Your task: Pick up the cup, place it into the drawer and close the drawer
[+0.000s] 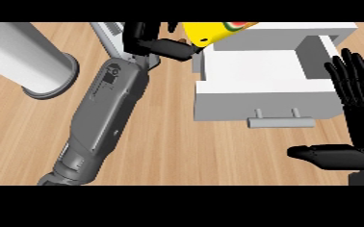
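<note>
We hold the cup with our left hand curled round it, tilted over the back left corner of the open drawer. Our right hand rests spread at the view's right edge. Released here, we judge, the cup may catch the drawer's wall and topple onto the worktop.

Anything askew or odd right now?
Only the yellow cup: it hangs tilted in the left hand, over the back-left corner of the open drawer. Nothing spilled or damaged shows.
</note>
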You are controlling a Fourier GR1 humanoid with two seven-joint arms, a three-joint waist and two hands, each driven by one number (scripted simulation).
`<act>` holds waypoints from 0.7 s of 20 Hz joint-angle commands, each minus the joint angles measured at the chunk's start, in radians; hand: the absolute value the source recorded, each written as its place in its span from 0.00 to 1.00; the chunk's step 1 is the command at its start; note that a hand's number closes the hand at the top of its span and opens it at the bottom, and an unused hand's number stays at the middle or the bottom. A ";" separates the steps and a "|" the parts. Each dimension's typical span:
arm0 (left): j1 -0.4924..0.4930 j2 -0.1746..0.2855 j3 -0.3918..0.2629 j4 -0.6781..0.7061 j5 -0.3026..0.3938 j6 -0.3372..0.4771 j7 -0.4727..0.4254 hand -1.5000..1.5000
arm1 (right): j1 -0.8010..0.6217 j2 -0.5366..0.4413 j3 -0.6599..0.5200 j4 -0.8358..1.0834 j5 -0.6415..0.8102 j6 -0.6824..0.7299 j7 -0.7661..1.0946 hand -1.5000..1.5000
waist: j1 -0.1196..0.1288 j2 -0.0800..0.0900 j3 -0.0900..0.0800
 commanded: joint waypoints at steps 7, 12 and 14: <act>-0.262 -0.002 -0.108 0.289 0.166 0.171 0.046 1.00 | -0.006 -0.015 -0.019 -0.029 -0.037 0.017 0.041 0.00 | -0.027 0.005 0.000; -0.317 -0.002 -0.185 0.359 0.238 0.213 0.078 1.00 | -0.004 0.019 0.018 0.045 0.046 -0.005 -0.068 0.00 | -0.024 0.005 0.000; -0.262 -0.002 -0.252 0.410 0.277 0.202 -0.006 1.00 | -0.028 -0.002 0.004 0.024 -0.004 0.016 0.003 0.00 | -0.033 0.007 0.000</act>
